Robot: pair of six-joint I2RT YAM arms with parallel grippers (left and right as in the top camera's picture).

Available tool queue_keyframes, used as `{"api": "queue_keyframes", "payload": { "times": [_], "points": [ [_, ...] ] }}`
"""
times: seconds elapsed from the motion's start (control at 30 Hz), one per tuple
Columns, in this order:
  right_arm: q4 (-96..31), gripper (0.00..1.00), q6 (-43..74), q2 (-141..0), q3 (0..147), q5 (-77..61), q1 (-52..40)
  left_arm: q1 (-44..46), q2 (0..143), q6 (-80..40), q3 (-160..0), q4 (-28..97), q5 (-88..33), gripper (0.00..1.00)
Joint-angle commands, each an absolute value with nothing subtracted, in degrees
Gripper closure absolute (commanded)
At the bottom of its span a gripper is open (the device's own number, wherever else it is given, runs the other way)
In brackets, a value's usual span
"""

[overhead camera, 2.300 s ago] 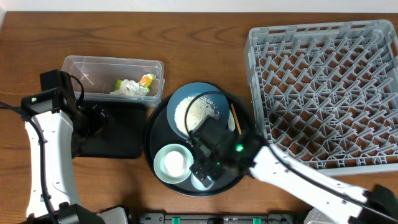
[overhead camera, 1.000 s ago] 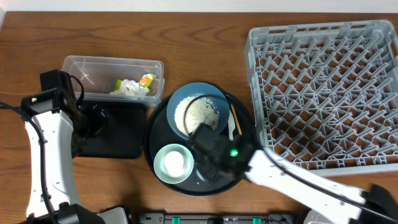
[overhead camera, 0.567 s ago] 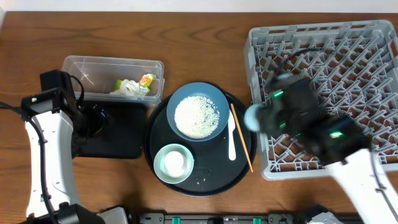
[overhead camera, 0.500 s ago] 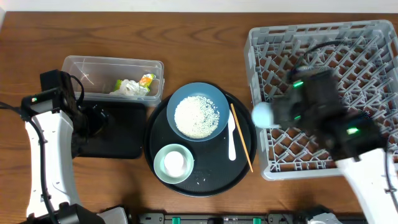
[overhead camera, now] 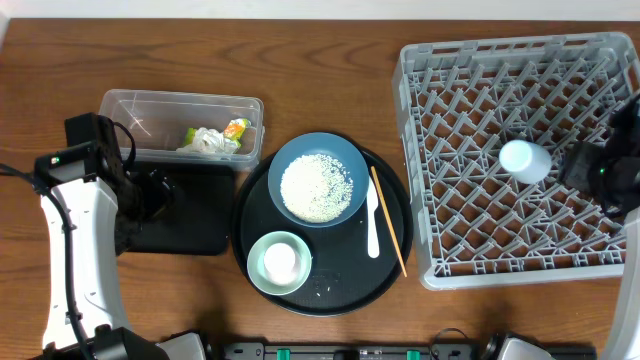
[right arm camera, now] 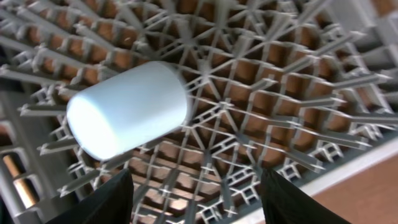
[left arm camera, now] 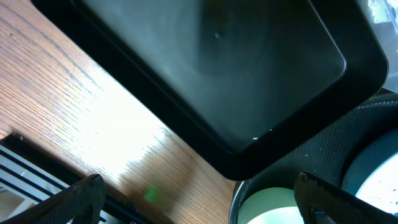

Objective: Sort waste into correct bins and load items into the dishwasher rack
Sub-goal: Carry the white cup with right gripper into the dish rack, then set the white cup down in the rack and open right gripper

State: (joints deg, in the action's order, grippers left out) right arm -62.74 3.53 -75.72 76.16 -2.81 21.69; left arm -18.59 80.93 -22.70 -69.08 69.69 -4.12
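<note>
A small pale cup (overhead camera: 524,160) is lying on its side on the pegs of the grey dishwasher rack (overhead camera: 500,45), at the right side of the counter (overhead camera: 320,80). The right claw (right arm camera: 196,177) is hanging just to the right of this cup. Its fingers are partly open, holding nothing and not touching the cup.

On the left, the left claw (left arm camera: 199,186) is hovering over the shallow black tray (overhead camera: 190,235). Its fingers are apart too, and it is empty. The clear tub (overhead camera: 180,98) is sitting just behind that tray, holding the white tissue (overhead camera: 205,141) and the yellow-green wrapper (overhead camera: 236,128).

In the middle, the big round tray (overhead camera: 345,292) is carrying the blue plate (overhead camera: 318,140) with the rice (overhead camera: 316,187) heaped on it. Nearer, the green bowl (overhead camera: 257,262) is holding another little cup (overhead camera: 281,264). The white spoon (overhead camera: 373,225) and the chopsticks (overhead camera: 390,225) are lying side by side at the tray's right.
</note>
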Motion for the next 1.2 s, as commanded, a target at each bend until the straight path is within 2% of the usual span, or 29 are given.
{"api": "queue_keyframes", "payload": {
  "times": [0.0, 0.77, 0.97, 1.17],
  "points": [
    [-62.7, 0.39, 1.2, -75.8, 77.5, -5.4, 21.9, -18.8, 81.2, -23.4, -68.6, 70.0, -3.6, 0.02],
    [-62.7, 0.35, -1.8, -76.4, 77.5, -7.2, 21.1, -18.8, 81.2, -23.5, -68.6, 70.0, -3.6, 0.02],
    [-61.2, 0.3, -4.8, -82.4, 77.5, -7.8, 17.8, -18.8, 81.2, -23.5, -68.6, 70.0, -3.6, 0.02],
    [-54.5, 0.28, -4.4, -89.8, 77.5, -7.0, 15.6, -18.8, 81.2, -23.4, -68.6, 70.0, -3.6, 0.02]
  ]
}}
